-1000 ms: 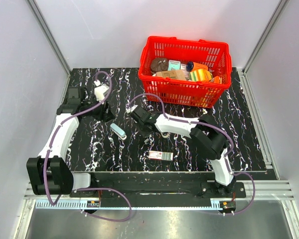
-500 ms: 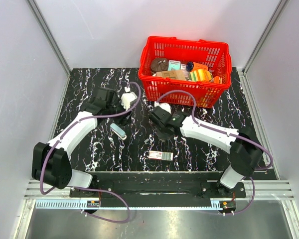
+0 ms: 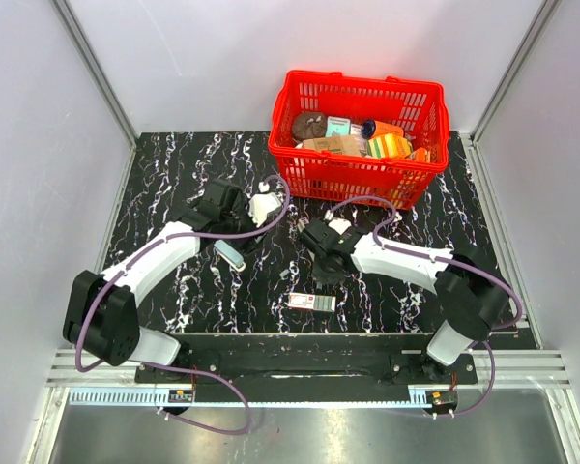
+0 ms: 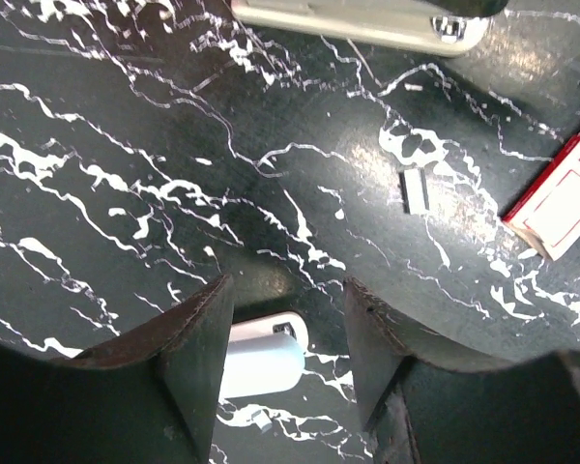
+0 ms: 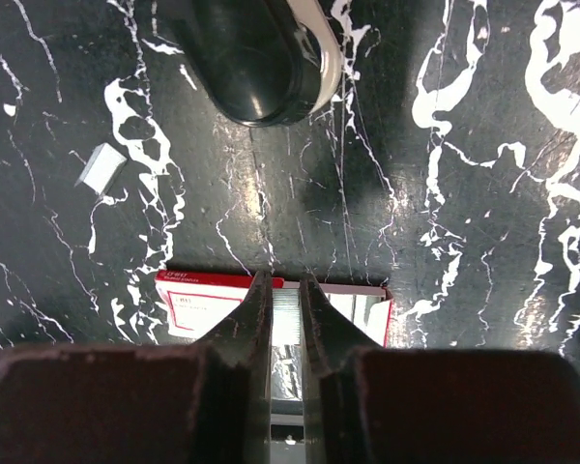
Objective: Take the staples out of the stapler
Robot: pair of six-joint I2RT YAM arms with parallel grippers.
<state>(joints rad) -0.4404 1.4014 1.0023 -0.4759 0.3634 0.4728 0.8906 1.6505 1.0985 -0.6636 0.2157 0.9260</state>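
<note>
Swung inward since last look: right gripper clamped on a staple strip, left gripper wide. I judged the stapler unloaded.

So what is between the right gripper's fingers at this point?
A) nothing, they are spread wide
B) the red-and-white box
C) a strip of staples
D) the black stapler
C: in the right wrist view the right gripper is pinched narrowly on a silvery strip of staples. The red-and-white box lies behind it, and the black stapler lies apart, further ahead.
</note>
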